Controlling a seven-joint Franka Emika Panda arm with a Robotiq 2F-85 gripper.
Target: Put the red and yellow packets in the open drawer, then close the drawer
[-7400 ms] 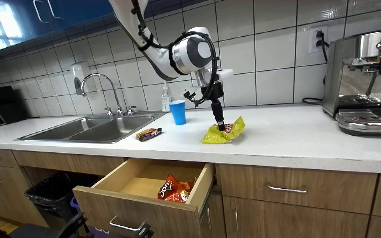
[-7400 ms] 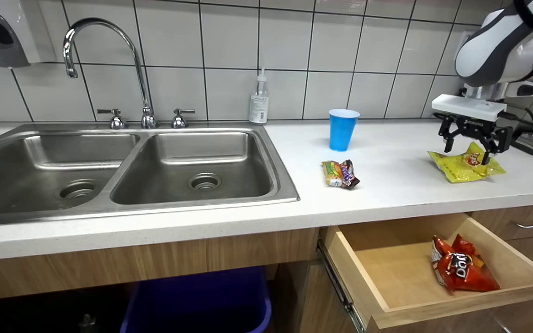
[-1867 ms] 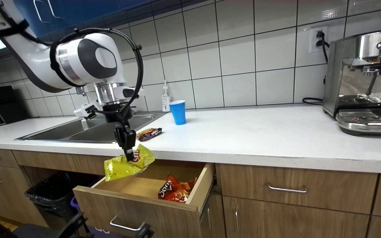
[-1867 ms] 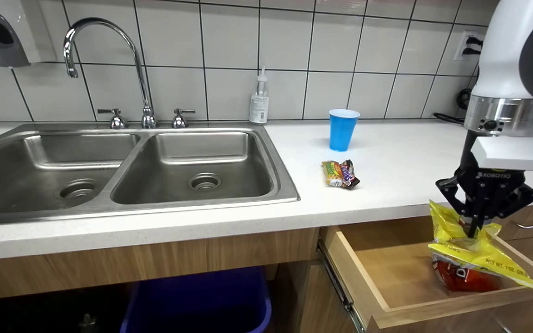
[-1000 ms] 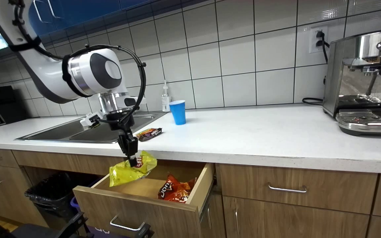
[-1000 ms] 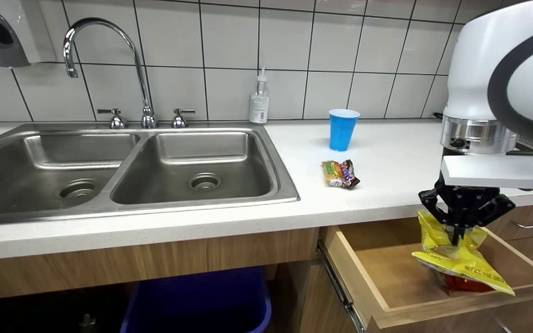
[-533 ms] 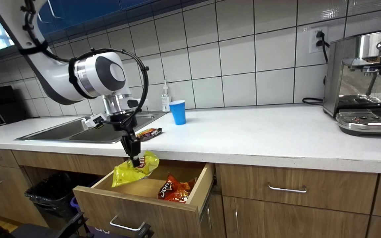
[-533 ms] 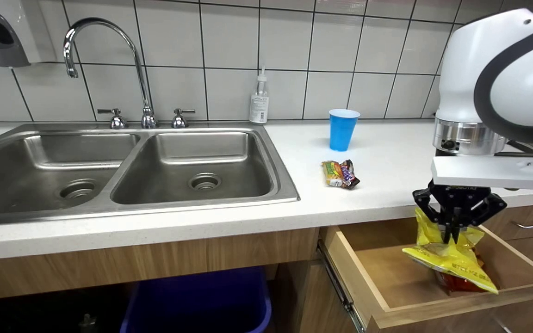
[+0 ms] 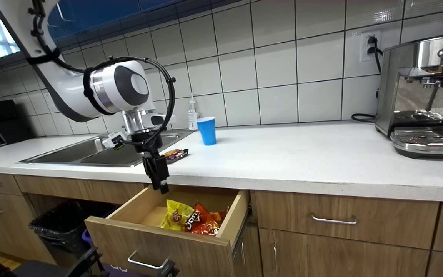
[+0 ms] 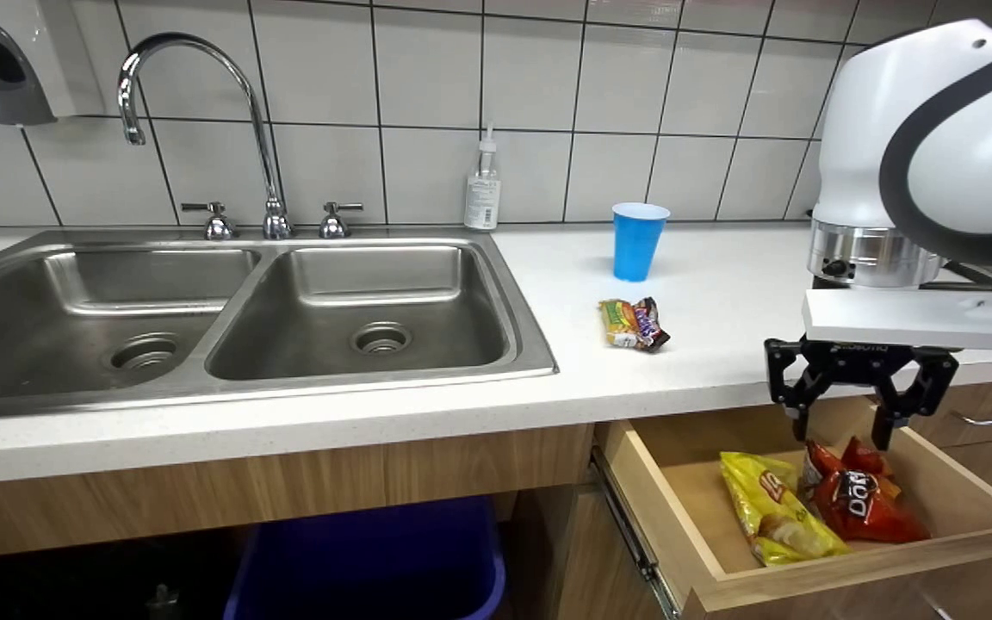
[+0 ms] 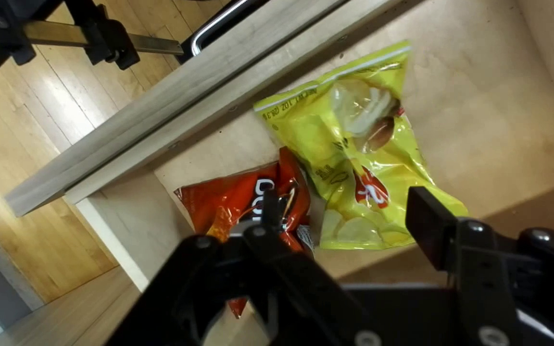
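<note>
Your black claw [image 10: 840, 433] hangs with its fingers apart above the pulled-out wooden drawer [image 9: 190, 250], brown wood-grain in front and pale inside. Below the claw you have the bright yellow glossy packet [image 10: 776, 515] and, just beside it, the glossy red-orange packet [image 10: 871, 508] lying inside.

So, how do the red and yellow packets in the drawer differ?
The yellow packet lies spread out; the red packet is bunched up, corners poking upward. The red packet sits nearer a side wall of the drawer; the yellow packet lies nearer the middle. Both are glossy and printed.
</note>
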